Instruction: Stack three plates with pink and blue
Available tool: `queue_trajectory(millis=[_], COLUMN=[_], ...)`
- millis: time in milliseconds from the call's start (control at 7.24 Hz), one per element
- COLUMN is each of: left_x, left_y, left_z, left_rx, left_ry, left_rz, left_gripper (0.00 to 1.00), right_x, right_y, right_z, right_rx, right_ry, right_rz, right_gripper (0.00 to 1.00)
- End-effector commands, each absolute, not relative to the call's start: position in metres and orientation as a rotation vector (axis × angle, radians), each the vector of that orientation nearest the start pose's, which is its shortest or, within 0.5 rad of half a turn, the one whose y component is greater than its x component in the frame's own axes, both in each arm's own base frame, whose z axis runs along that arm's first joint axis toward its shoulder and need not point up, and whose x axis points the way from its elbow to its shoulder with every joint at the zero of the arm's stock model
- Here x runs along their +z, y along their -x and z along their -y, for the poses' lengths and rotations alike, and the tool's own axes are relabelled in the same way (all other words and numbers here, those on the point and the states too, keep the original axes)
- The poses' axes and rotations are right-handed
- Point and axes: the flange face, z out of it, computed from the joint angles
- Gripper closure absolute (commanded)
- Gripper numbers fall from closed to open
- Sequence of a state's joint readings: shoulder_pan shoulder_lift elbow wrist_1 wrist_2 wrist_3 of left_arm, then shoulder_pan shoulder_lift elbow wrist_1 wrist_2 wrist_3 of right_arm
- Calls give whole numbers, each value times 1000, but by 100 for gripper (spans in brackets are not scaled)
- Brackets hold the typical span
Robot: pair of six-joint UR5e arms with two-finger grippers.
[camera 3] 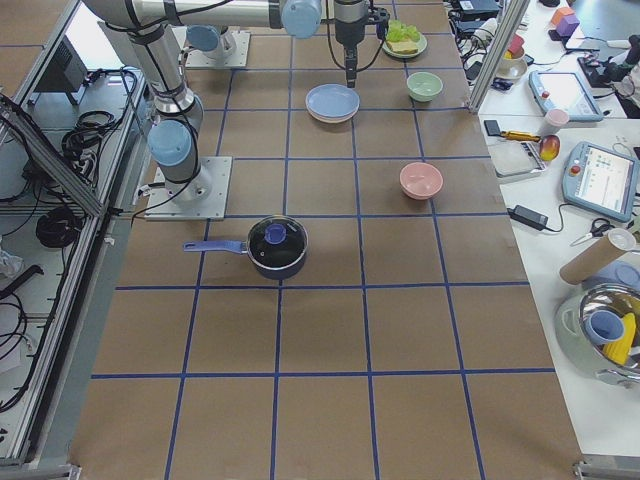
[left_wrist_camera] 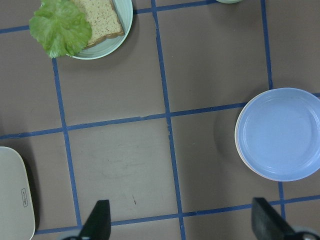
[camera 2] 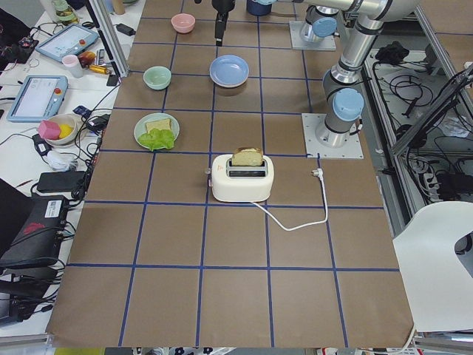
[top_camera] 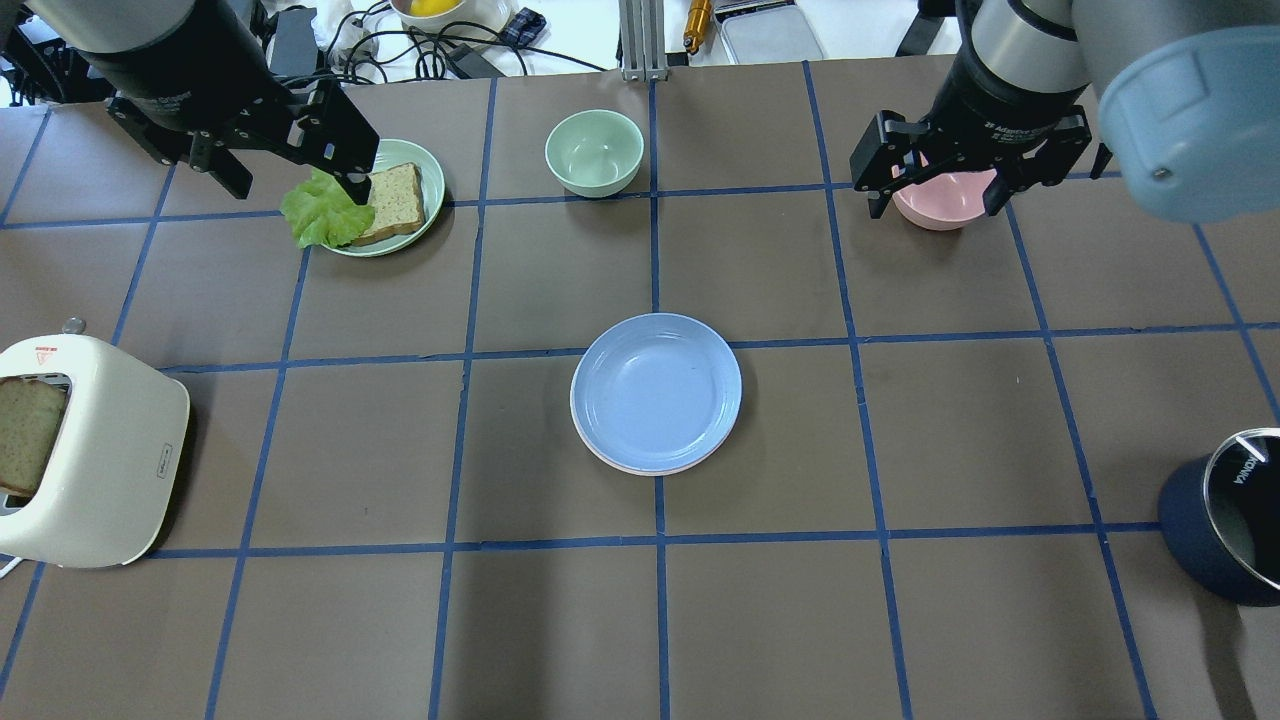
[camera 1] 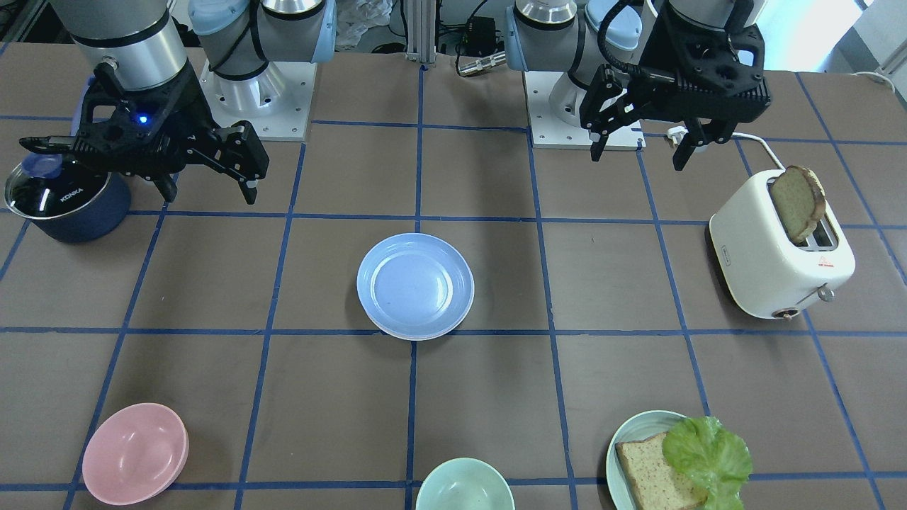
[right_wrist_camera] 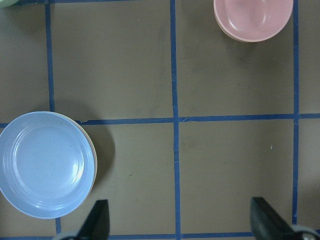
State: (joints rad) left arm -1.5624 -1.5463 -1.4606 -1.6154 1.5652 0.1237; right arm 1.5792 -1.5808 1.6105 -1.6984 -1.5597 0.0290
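Note:
The light blue plate [camera 1: 415, 285] lies on top of a stack at the table's middle [top_camera: 656, 391]. A pale pink rim [top_camera: 640, 470] peeks out under it in the overhead view. A pale edge [right_wrist_camera: 93, 162] also shows beside it in the right wrist view. I cannot tell the cream plate apart. My left gripper [camera 1: 640, 157] is open and empty, high above the table near the toaster side [left_wrist_camera: 182, 225]. My right gripper [camera 1: 210, 193] is open and empty, high near the pot [right_wrist_camera: 182, 227]. Both are well away from the stack.
A small pink bowl [camera 1: 134, 453] and a pale green bowl [camera 1: 464, 485] stand at the operators' edge. A teal plate [camera 1: 623, 432] holds bread and lettuce. A white toaster [camera 1: 772, 262] with a bread slice stands on my left, a dark blue lidded pot [camera 1: 71, 205] on my right.

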Motion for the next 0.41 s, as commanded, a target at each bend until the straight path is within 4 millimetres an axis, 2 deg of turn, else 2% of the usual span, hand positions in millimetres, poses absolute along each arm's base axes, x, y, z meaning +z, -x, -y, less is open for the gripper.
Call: queue_trajectory(millis=[0,276], left_x=[549,548], left_y=[129,125], left_z=[488,489], left_rx=[-140,-138], left_ry=[-183,-169], left_rz=[-3133,-3134], left_gripper=[0,0], right_x=[486,485], right_y=[-139,-139], right_z=[493,492], right_rx=[-137,-132], right_ry=[-33,-38], right_rz=[-3128,-3128], right_gripper=[0,0])
